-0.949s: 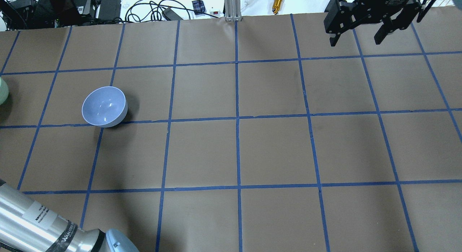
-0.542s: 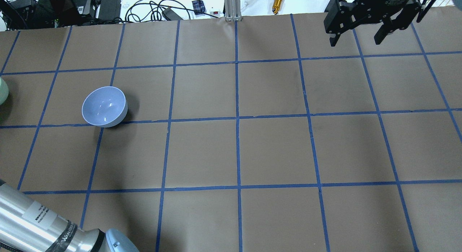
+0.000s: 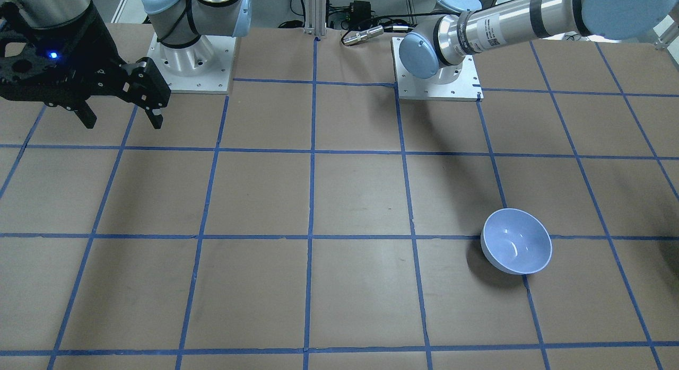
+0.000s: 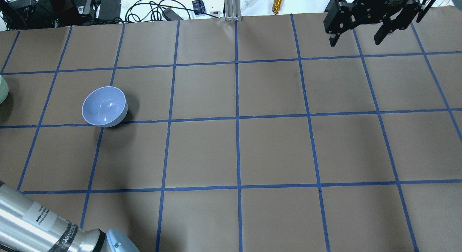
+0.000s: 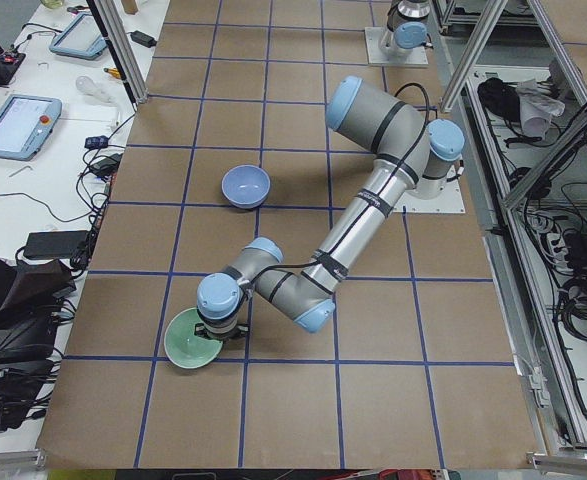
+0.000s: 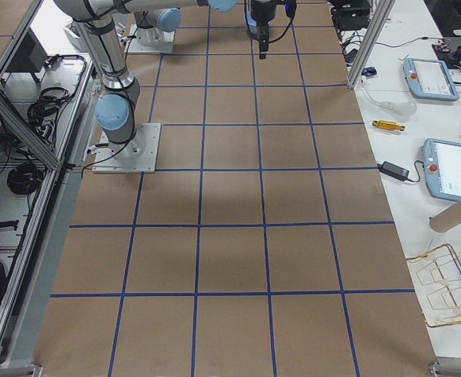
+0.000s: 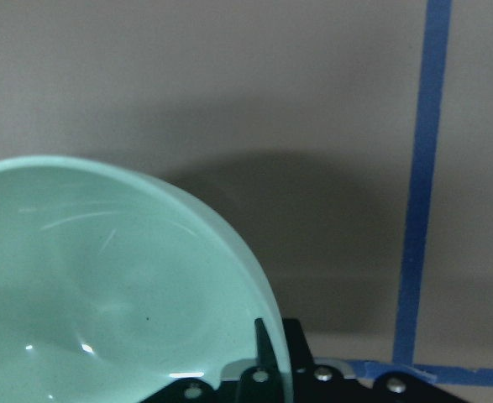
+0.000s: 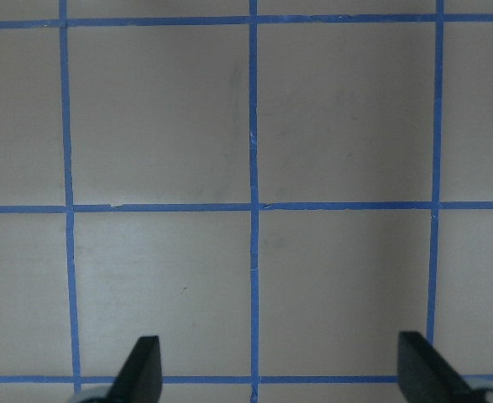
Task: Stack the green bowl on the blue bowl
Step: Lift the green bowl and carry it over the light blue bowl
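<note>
Brown counter (image 8: 347, 117) fills the frame, crossed by blue tape lines (image 8: 254, 126) into squares. Two black fingers (image 8: 141, 369) rise from the bottom edge, lower left and lower right, spread wide apart.

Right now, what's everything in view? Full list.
blue bowl: 1, pale blue, upright on the table, robot's left half
green bowl: 1, mint green, table's far left end, at the left gripper
table: 1, brown, blue tape grid
bench: 1, white, along the table's far edge
pendants: 2, grey, on the bench
gold cylinder: 1, gold, on the bench
left arm: 1, silver with light-blue joints, reaching to the green bowl
right arm: 1, same colours, raised
left gripper: 1, black, clamped on the green bowl's rim
right gripper: 1, black, open, empty, above the far right corner
</note>
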